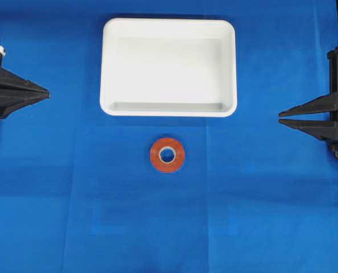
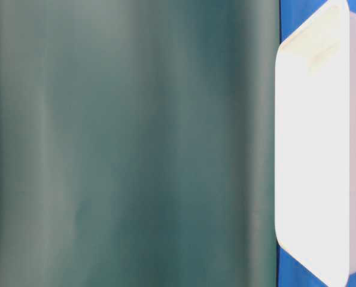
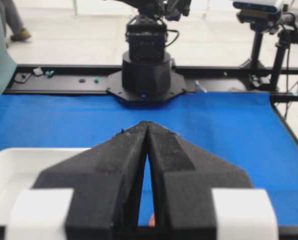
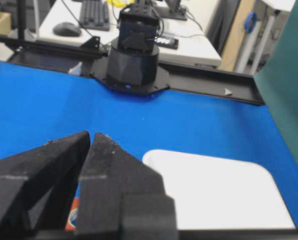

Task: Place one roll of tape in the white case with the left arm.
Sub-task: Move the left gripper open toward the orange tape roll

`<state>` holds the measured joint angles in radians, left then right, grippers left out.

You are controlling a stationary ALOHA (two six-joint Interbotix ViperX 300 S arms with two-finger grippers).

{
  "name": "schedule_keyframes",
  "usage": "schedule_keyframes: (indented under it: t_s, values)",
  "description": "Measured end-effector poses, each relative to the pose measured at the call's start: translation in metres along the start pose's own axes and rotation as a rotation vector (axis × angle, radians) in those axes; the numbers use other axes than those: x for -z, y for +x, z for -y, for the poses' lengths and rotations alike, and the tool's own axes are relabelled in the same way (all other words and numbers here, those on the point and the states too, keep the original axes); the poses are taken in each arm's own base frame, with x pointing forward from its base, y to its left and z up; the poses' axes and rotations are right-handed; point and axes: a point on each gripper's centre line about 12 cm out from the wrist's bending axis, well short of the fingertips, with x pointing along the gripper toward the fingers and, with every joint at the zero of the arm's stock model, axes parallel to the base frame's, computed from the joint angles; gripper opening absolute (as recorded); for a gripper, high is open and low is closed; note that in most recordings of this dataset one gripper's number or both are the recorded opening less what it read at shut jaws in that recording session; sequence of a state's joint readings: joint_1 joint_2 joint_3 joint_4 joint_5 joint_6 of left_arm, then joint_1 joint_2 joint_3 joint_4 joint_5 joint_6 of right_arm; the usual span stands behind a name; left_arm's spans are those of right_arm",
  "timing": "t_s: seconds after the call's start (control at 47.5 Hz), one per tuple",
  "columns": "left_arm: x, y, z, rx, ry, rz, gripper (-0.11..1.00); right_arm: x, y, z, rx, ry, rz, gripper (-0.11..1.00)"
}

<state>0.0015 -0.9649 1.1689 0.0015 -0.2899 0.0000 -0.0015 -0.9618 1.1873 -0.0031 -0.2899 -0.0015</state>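
The roll of tape [image 1: 167, 154], an orange-red ring with a pale core, lies flat on the blue cloth just in front of the white case [image 1: 169, 111]. The case has nothing in it. My left gripper [image 1: 46, 94], with white blocks, is shut and empty at the far left, well away from the tape. My right gripper [image 1: 280, 118], all black, is slightly open and empty at the far right. In the left wrist view the fingertips meet [image 3: 147, 124] and the case [image 3: 8, 170] is at lower left. In the right wrist view the gripper [image 4: 90, 134] hides most of the tape [image 4: 72, 218]; the case [image 4: 214, 190] lies beside it.
A dark green curtain [image 2: 130, 143] fills most of the table-level view, with the case's end [image 2: 312, 149] at its right. Each wrist view shows the opposite arm's base [image 3: 146, 75] [image 4: 133, 65] across the blue cloth [image 1: 259, 216].
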Motion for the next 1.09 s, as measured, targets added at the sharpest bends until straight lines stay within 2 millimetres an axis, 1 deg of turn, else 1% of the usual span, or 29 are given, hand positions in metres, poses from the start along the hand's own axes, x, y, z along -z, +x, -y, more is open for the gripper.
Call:
schedule_keyframes:
  t_s: [0.042,0.105,0.168,0.358,0.526,0.652,0.694,0.737,0.8,0.842,0.884,0.968,1.01,1.031,1.094]
  values:
    - [0.001,0.0,0.001,0.005,-0.007,-0.005,0.0,0.0,0.0,0.0,0.0,-0.005,0.0,-0.01]
    - [0.003,0.001,0.006,0.028,-0.025,-0.017,0.0,-0.002,0.001,0.0,0.001,-0.014,0.0,-0.07]
    - [0.004,0.002,0.011,0.056,-0.023,-0.025,0.0,-0.001,0.004,0.0,0.001,-0.015,-0.014,-0.1]
    - [0.01,0.012,0.017,0.082,-0.026,-0.011,0.0,0.002,0.009,0.0,0.001,-0.017,-0.04,-0.11]
    - [0.022,0.033,0.019,0.086,-0.027,-0.048,0.0,0.005,0.011,0.0,0.001,-0.015,-0.052,-0.11]
    - [0.034,0.054,0.024,0.099,-0.026,-0.096,0.01,0.008,0.013,0.0,0.0,-0.017,-0.063,-0.11]
    - [0.037,0.061,0.027,0.106,-0.027,-0.108,0.03,0.008,0.013,0.0,0.0,-0.015,-0.063,-0.11]
    - [0.039,0.068,0.031,0.117,-0.027,-0.116,0.11,0.008,0.013,0.0,0.001,-0.014,-0.064,-0.11]
    - [0.041,0.081,0.036,0.131,-0.027,-0.13,0.26,0.009,0.014,0.0,0.0,-0.017,-0.068,-0.11]
    - [0.043,0.088,0.04,0.142,-0.028,-0.141,0.38,0.01,0.014,0.0,0.0,-0.015,-0.069,-0.11]
    - [0.046,0.097,0.044,0.151,-0.027,-0.158,0.53,0.009,0.014,0.0,0.0,-0.017,-0.068,-0.11]
    - [0.051,0.11,0.05,0.162,-0.025,-0.187,0.76,0.009,0.014,0.0,0.0,-0.017,-0.068,-0.11]
    - [0.054,0.116,0.052,0.166,-0.023,-0.207,0.84,0.009,0.014,0.0,-0.001,-0.015,-0.069,-0.11]
    - [0.056,0.119,0.053,0.168,-0.022,-0.219,0.86,0.01,0.014,0.0,0.0,-0.017,-0.071,-0.11]
    - [0.062,0.129,0.056,0.17,-0.018,-0.262,0.86,0.01,0.015,0.0,0.0,-0.015,-0.071,-0.11]
